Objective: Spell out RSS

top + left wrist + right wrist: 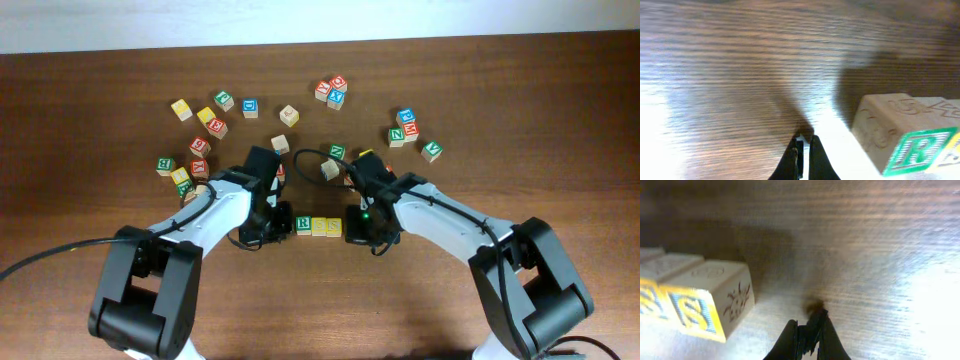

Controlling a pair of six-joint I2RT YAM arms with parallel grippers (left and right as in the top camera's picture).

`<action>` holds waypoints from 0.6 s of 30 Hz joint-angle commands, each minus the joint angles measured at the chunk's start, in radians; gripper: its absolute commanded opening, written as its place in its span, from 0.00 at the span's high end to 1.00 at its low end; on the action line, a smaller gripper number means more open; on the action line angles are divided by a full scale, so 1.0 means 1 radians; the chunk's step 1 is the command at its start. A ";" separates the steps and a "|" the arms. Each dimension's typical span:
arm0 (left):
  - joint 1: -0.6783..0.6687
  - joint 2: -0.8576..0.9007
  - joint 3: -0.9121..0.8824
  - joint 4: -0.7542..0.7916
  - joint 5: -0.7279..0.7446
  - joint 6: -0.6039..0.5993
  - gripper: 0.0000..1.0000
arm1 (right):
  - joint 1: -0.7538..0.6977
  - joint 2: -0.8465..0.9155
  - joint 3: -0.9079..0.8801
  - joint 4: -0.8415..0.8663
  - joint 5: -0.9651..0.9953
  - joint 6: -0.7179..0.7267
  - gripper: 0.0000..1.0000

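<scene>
On the near half of the desk (320, 300), the R cube (303, 224) and two S cubes (334, 228) touch in a row. A sideways nudge while withdrawing could break it. The left fingers (796, 159) and right fingers (790, 341), pinched shut and empty, point down beside each end, with the arms bent inward. Loose cubes (250, 107) lie farther off.

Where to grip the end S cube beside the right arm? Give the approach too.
Grip the end S cube on its near and far faces, coming from above: its inner face sits against the other S, so only those opposite sides are both free.
</scene>
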 commanded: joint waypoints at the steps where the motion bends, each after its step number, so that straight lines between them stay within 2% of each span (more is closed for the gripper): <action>1: 0.031 -0.071 -0.006 -0.012 -0.029 0.016 1.00 | -0.002 -0.016 -0.003 -0.028 -0.134 -0.045 0.96; 6: 0.100 -0.156 -0.006 -0.037 -0.029 -0.019 1.00 | 0.016 -0.016 -0.003 -0.035 -0.172 -0.044 0.96; 18: 0.156 -0.155 -0.006 -0.065 -0.074 -0.023 1.00 | 0.016 -0.014 -0.003 0.038 -0.168 -0.014 0.96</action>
